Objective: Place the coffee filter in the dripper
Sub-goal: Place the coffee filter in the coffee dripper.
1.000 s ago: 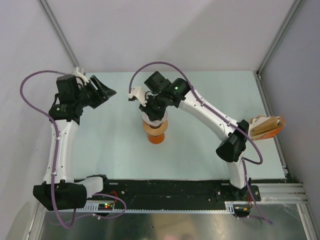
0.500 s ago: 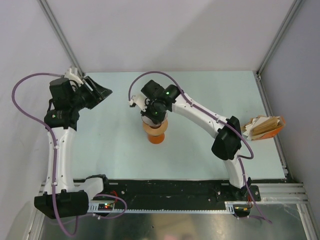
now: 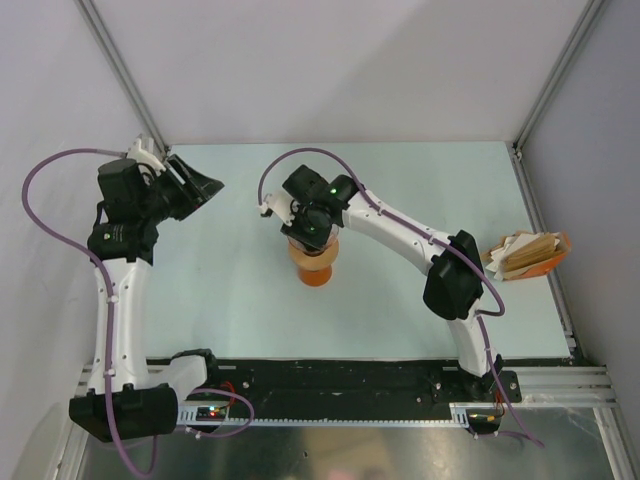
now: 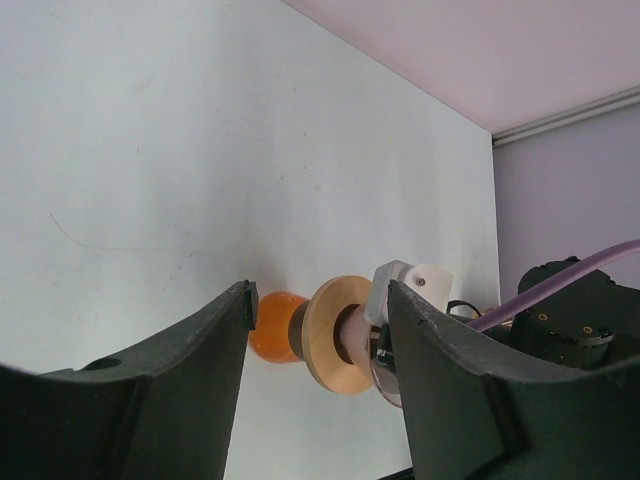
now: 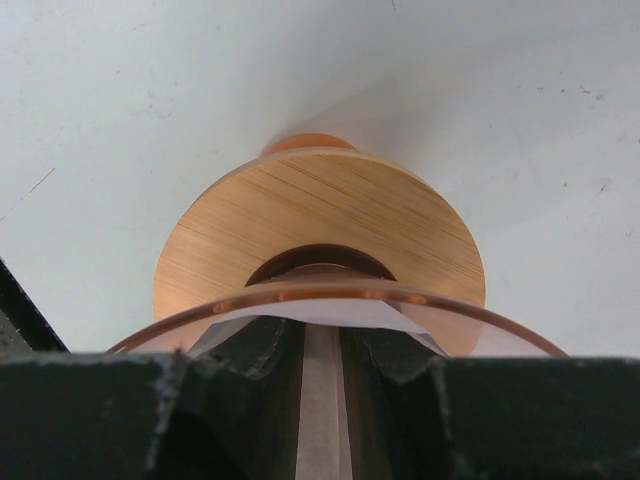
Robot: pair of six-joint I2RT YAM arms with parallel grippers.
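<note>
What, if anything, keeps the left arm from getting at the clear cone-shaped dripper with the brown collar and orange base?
Probably nothing from the side, so yes: bare table lies between the open left gripper and the dripper. Its mouth looks blocked, though, with the right gripper in it.

1. The left gripper (image 4: 320, 292) has its fingers apart, holding nothing.
2. Between them, farther off, the dripper (image 4: 330, 335) stands on the table (image 4: 150, 150).
3. The right arm (image 4: 565, 315) reaches its top.
</note>
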